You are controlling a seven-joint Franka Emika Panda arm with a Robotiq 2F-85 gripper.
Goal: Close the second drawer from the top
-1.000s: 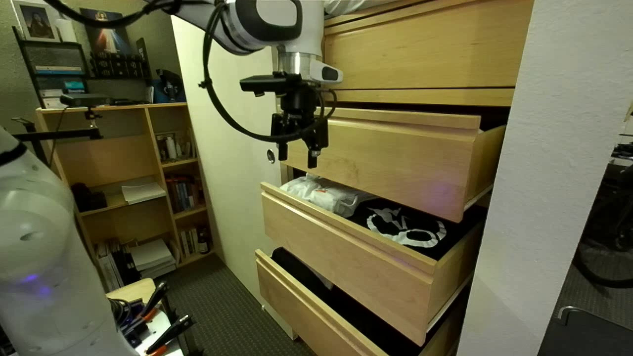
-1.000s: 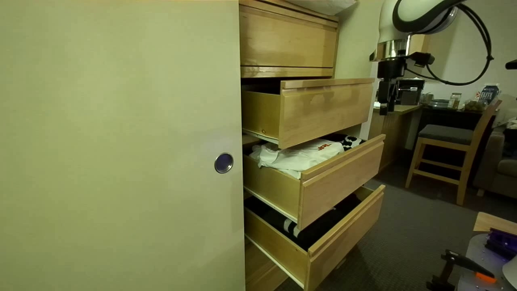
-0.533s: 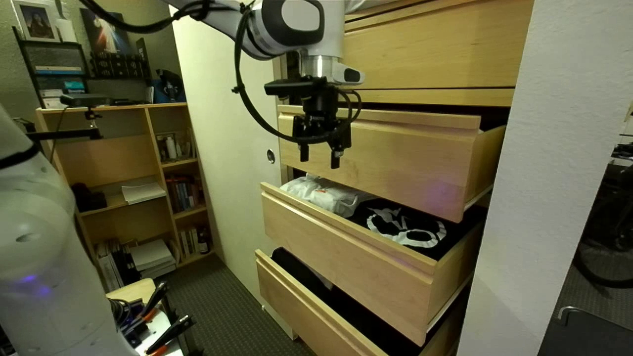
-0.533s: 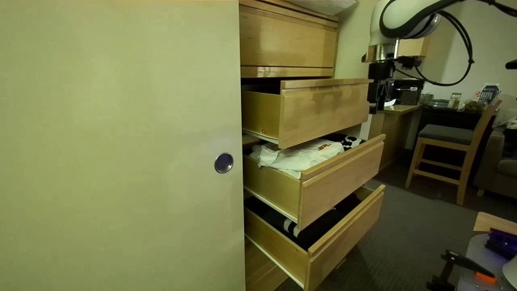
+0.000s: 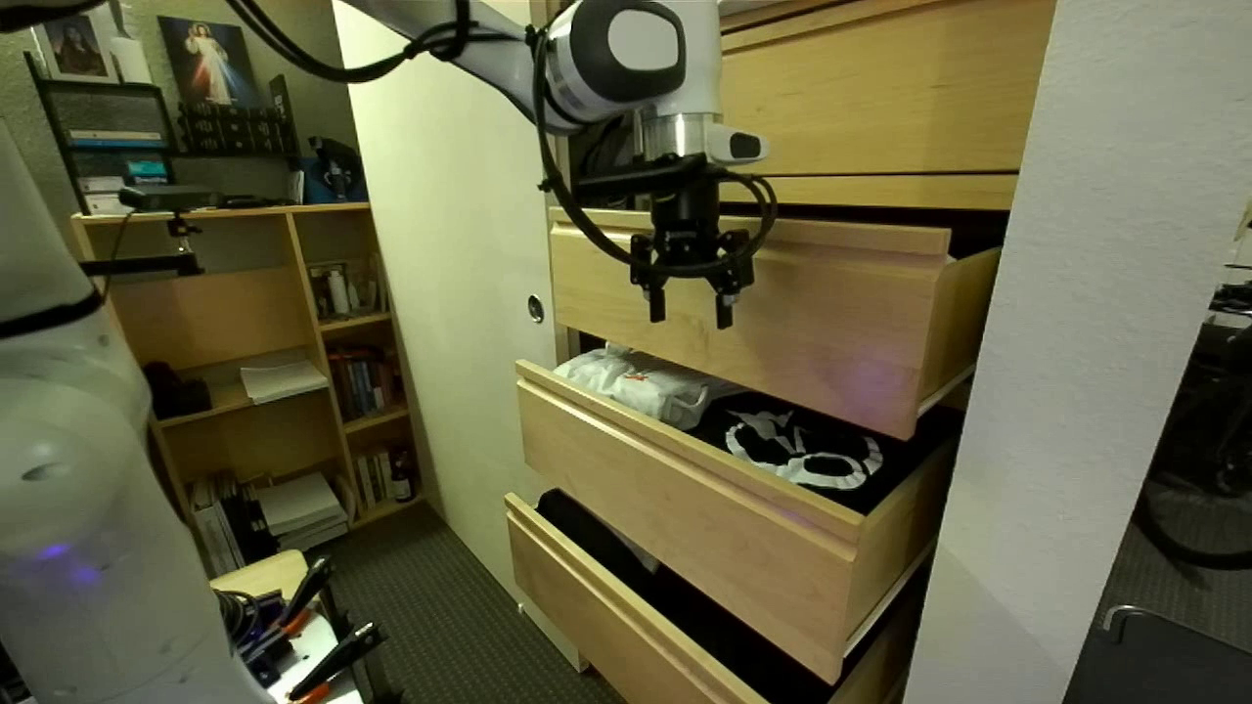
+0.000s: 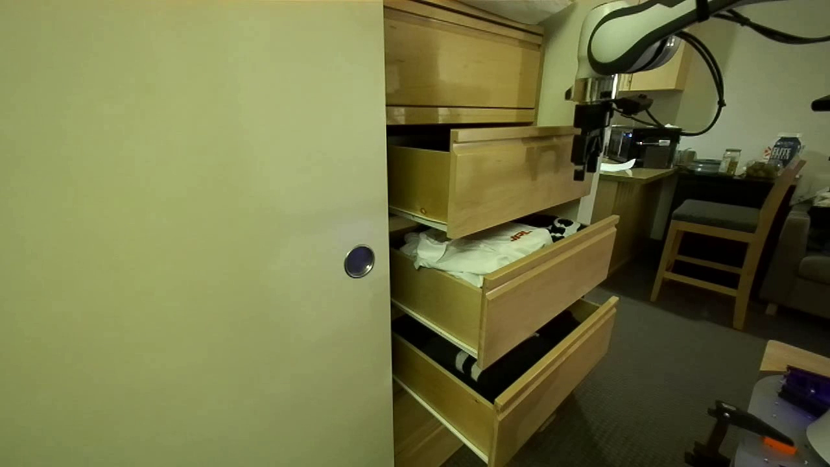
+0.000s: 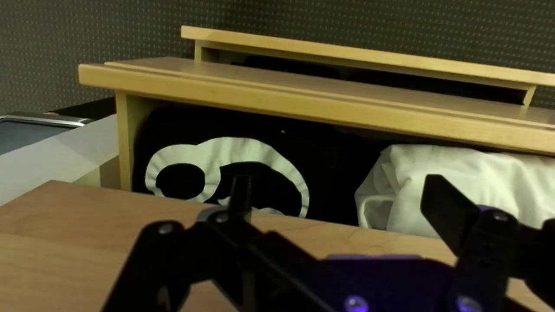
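Jutting: second drawer (image 5: 831, 332); drawer beneath (image 5: 685, 489) holds white cloth (image 5: 641, 386), black cloth (image 7: 269, 177).

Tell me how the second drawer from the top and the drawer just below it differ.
The second drawer is pulled out less; the drawer below juts farther. The drawer below plainly shows white cloth and white-patterned black cloth; the second drawer's contents can't be made out. Both are pale wood, handle-less in front, and stand open.
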